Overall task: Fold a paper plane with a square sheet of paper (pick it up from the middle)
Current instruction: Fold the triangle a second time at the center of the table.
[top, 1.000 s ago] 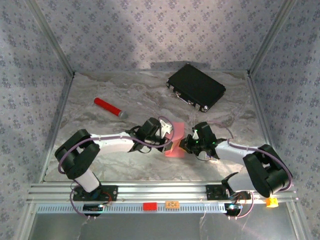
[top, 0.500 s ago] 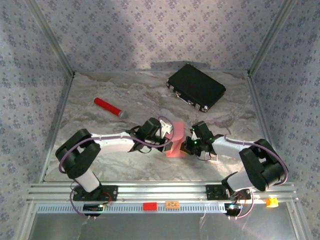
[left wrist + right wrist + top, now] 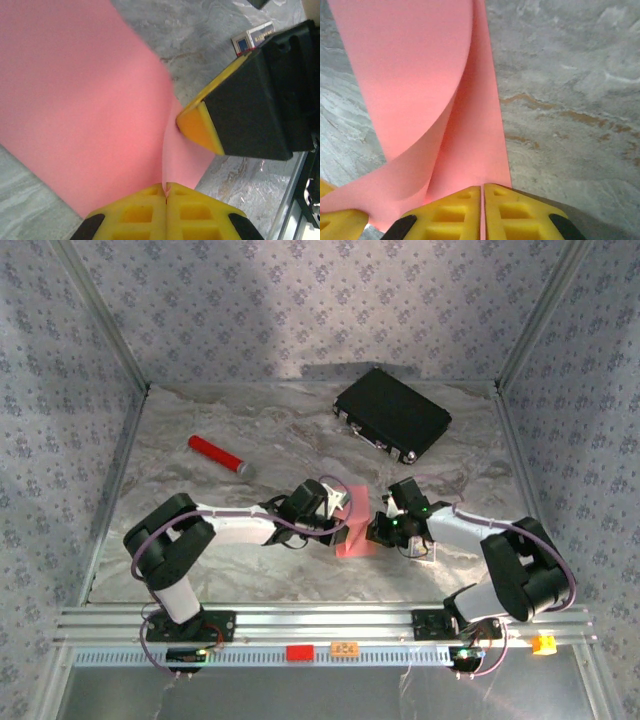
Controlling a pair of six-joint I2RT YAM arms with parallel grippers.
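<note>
Pink sheet of paper (image 3: 353, 533) at frame centre, curled over above tabletop (image 3: 280, 430), no crease visible. Left fingers (image 3: 135, 216) and right fingers (image 3: 520, 216) each pinched shut on it. Judged: first fold in hand, plane not yet formed.

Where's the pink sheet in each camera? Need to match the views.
Top external: pink sheet mid-table, toward the near edge.
Left wrist: left and centre, curled edge running into the shut left pincer at bottom.
Right wrist: upper left, curling down into the shut right pincer.
Shared landmark: grey marbled tabletop.
</note>
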